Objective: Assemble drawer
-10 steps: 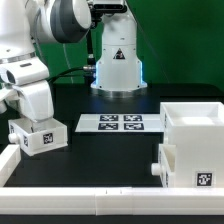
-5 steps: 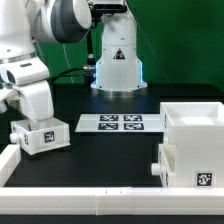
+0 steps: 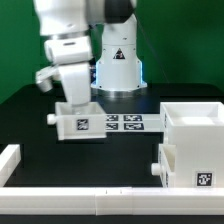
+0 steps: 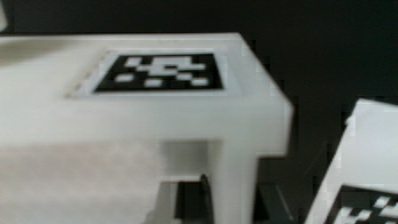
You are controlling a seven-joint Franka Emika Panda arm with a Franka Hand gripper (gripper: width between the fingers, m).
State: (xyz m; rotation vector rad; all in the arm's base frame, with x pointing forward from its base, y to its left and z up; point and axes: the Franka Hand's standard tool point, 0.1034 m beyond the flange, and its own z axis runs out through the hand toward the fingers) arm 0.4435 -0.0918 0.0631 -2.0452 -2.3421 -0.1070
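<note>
My gripper (image 3: 78, 102) is shut on a small white drawer box (image 3: 80, 122) with a marker tag on its front. It holds the box just above the table, in front of the left end of the marker board (image 3: 130, 122). The fingers reach into the box from above and their tips are hidden. In the wrist view the box (image 4: 125, 130) fills most of the picture, with its tag on top. The large white drawer housing (image 3: 195, 135) stands at the exterior view's right, apart from the held box.
A white rail (image 3: 100, 205) runs along the front edge and a short white block (image 3: 10, 160) sits at the left. The robot's white base (image 3: 118, 60) stands behind the marker board. A corner of the marker board (image 4: 365, 165) shows in the wrist view.
The arm has swung from the exterior view's left toward the middle, carrying the small drawer box with it. The box now hangs in front of the marker board's left end. The housing has not moved.
</note>
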